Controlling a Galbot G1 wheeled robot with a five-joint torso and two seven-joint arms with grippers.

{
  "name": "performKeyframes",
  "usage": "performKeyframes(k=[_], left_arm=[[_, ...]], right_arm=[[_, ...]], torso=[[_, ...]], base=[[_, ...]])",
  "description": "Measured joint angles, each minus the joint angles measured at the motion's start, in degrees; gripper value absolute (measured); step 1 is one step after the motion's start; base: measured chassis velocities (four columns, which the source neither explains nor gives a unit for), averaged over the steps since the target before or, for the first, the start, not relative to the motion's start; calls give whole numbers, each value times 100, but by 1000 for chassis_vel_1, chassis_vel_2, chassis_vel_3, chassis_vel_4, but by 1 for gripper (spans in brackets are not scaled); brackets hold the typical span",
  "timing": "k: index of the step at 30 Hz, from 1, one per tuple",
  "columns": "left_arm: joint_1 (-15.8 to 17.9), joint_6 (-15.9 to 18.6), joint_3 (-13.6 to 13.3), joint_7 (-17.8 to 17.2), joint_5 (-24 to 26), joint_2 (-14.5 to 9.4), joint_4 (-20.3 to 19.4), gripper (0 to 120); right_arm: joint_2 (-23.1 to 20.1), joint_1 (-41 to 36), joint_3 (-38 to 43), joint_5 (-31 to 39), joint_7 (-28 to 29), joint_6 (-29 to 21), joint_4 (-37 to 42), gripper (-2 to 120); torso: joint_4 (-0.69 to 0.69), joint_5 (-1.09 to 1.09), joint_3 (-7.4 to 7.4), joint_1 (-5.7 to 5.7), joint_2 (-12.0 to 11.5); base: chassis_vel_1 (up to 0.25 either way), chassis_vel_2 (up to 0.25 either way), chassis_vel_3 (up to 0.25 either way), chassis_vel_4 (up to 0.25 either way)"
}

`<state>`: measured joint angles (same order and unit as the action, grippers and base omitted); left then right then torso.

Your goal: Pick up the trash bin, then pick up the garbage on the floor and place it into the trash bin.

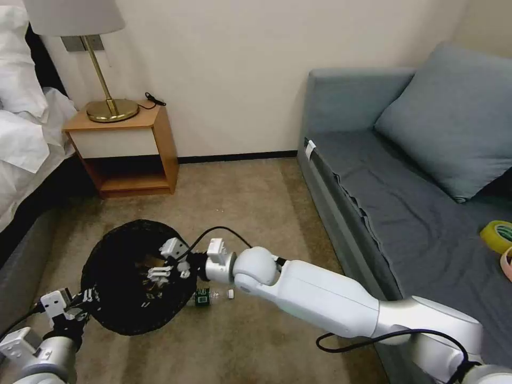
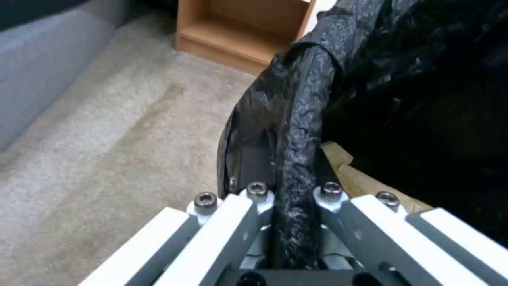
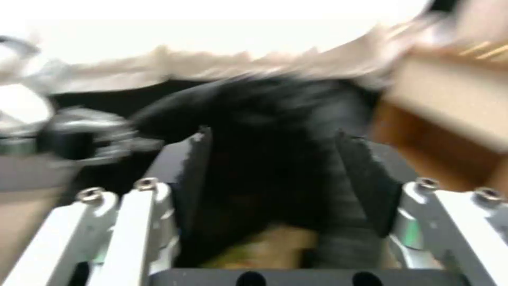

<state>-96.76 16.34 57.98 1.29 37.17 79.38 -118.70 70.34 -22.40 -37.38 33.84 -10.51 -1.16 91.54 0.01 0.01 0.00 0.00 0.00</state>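
1. Your trash bin hangs tilted above the floor; your left gripper is clamped on its lined rim.
2. Your right gripper sits spread wide over the bin mouth, holding nothing visible.
3. Judged step: dropping litter. The bottle beside the bin needs picking next.

Head view looks forward and down from above over carpet, sofa, nightstand. Left wrist camera sits tight against the bin rim, facing the nightstand. Right wrist view, blurred, probably looks into that bin.
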Motion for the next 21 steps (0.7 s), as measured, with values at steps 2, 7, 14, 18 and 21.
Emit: performKeyframes(k=[2, 7, 14, 18, 21], left_arm=[[16, 0, 14, -1, 1, -13, 22, 1], [150, -3, 58, -1, 3, -140, 172, 1], [349, -4, 32, -23, -77, -204, 339, 1], [399, -4, 7, -23, -106, -200, 414, 1], [424, -4, -10, -24, -126, -200, 469, 1]], right_arm=[[-90, -74, 141, -134, 187, 126, 100, 71], [-899, -447, 979, -563, 1259, 203, 930, 90], [-1870, -1383, 2332, -815, 1942, -540, 2161, 100], [-2069, -2062, 2921, -829, 2043, -730, 2597, 100], [-2114, -2551, 3222, -835, 2044, -772, 2780, 100]], torso=[[1, 1, 0, 0, 0], [-1, 2, 0, 0, 0], [-1, 2, 0, 0, 0], [-1, 0, -1, 0, 0], [-1, 2, -1, 0, 0]], base=[[0, 0, 0, 0], [0, 0, 0, 0], [0, 0, 0, 0], [0, 0, 0, 0], [0, 0, 0, 0]])
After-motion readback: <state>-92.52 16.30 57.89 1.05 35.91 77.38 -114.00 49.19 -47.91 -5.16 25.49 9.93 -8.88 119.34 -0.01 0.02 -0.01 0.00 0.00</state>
